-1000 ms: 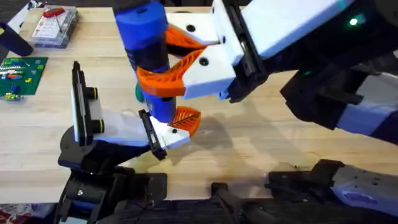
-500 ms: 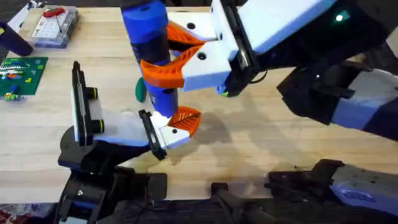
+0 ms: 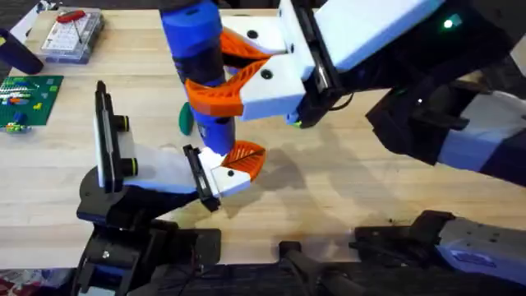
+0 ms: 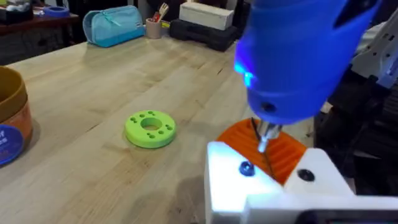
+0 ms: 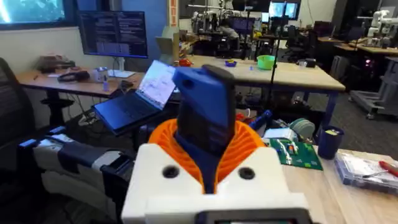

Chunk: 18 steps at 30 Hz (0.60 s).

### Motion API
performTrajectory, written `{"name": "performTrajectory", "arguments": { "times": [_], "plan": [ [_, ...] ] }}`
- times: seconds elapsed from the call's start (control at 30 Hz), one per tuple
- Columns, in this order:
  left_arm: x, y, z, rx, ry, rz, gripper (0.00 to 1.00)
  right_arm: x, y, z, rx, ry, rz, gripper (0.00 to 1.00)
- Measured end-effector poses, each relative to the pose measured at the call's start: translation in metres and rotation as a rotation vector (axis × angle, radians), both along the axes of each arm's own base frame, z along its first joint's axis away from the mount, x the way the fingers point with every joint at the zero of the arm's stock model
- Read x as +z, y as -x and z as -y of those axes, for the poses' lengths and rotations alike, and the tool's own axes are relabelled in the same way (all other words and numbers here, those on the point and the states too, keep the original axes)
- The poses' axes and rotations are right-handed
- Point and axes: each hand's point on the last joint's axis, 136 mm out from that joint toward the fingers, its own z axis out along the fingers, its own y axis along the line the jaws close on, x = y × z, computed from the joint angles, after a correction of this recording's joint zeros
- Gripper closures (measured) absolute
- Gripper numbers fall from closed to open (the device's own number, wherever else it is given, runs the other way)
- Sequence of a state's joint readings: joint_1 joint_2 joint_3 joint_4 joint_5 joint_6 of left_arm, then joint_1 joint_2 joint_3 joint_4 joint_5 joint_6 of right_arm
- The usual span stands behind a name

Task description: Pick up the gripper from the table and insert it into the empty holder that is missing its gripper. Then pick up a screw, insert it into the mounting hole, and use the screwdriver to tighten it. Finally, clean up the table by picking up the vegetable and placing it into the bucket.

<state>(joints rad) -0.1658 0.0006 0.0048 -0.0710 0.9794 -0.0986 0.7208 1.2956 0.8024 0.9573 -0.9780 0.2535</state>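
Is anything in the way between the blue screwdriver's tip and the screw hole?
Nothing visible blocks it. The screwdriver, held by the right gripper, points down at the white holder. Its metal tip hangs just above the holder, beside the orange gripper already fitted there.

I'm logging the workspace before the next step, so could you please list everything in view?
screwdriver: one, blue, upright in the right hand, tip at the holder.
holder: one, white, on the left arm's end.
gripper: one, orange, seated in the holder.
vegetable: one, dark green, on the table behind the screwdriver.
bucket: one, orange-tan with a blue band.
disc: one, lime green, on the table.
parts box: one, clear, far left corner.
circuit board: one, green, left edge.
right hand: orange fingers shut on the screwdriver.
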Motion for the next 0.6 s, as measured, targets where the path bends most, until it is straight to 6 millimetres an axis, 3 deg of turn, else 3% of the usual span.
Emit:
{"name": "performTrajectory", "arguments": {
  "times": [0.33, 0.6],
  "plan": [
    [0.000, 0.000, 0.000, 0.000, 0.000, 0.001, 0.987, 0.004, 0.000, 0.001, 0.000, -0.015, 0.018, 0.954],
    [0.000, 0.000, 0.000, 0.000, 0.000, 0.001, 0.987, 0.034, -0.011, 0.001, -0.013, -0.007, 0.004, 0.954]
  ]
}}
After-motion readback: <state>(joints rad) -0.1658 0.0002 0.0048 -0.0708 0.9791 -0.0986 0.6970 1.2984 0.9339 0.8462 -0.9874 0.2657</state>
